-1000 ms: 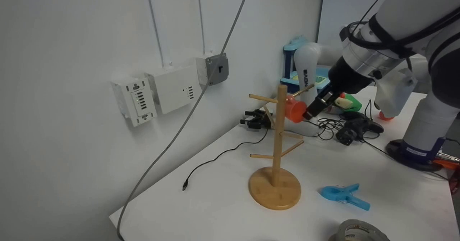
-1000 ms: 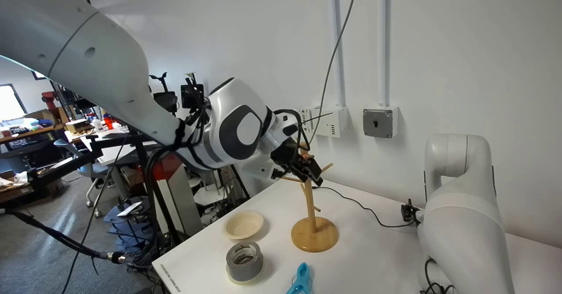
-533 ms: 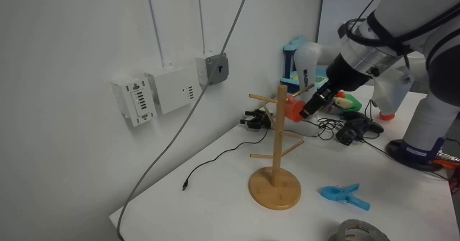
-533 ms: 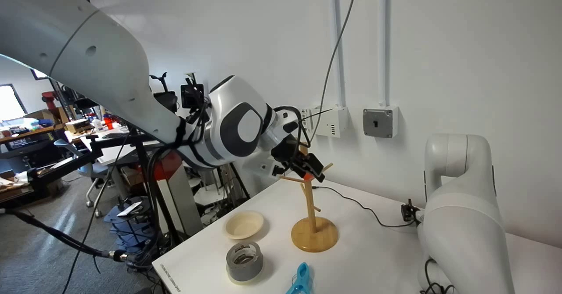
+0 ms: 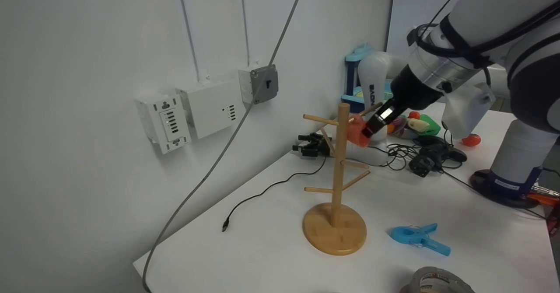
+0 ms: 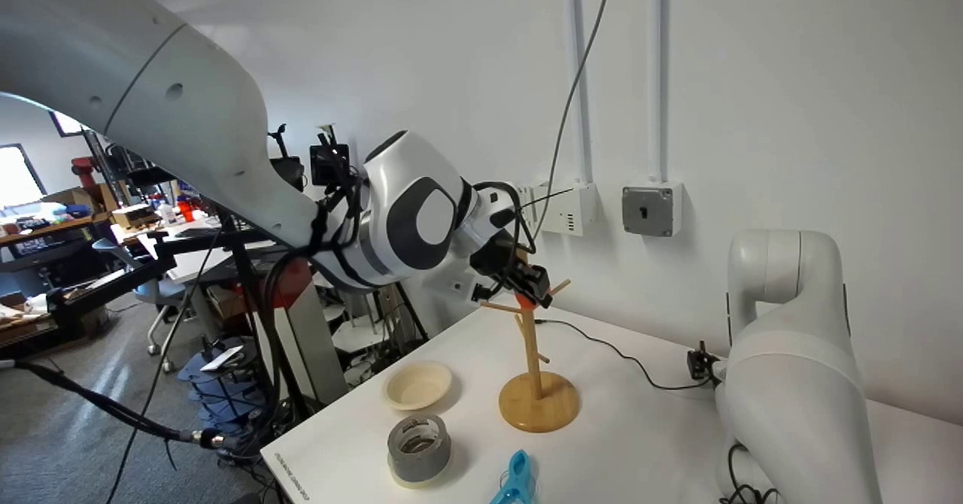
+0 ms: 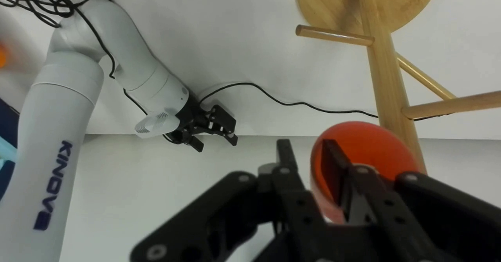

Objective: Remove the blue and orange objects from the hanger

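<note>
The hanger is a wooden peg tree [image 5: 339, 170] standing on the table; it also shows in an exterior view [image 6: 533, 361] and the wrist view [image 7: 379, 58]. An orange cup [image 5: 356, 136] hangs near its top, its mouth facing my gripper [image 5: 366, 131]. In the wrist view my gripper [image 7: 308, 142] is closing. Its right finger [image 7: 332, 160] is inside the mouth of the cup [image 7: 375, 144], the left finger [image 7: 287, 156] outside, with the cup's near wall between them. The cup is partly hidden in an exterior view [image 6: 526, 302]. A blue clamp [image 5: 411, 236] lies on the table, off the hanger.
A second, white arm [image 6: 797, 338] stands beside the wall, with a black cable [image 6: 624, 353] running from near it. A tape roll [image 6: 419, 447] and a pale bowl [image 6: 418, 385] sit near the table edge. Toys [image 5: 418, 124] and a black device [image 5: 431, 155] lie behind the hanger.
My gripper has moved toward the hanger, and its fingertips now overlap the cup's mouth. The cup, hanger and blue clamp have not visibly moved.
</note>
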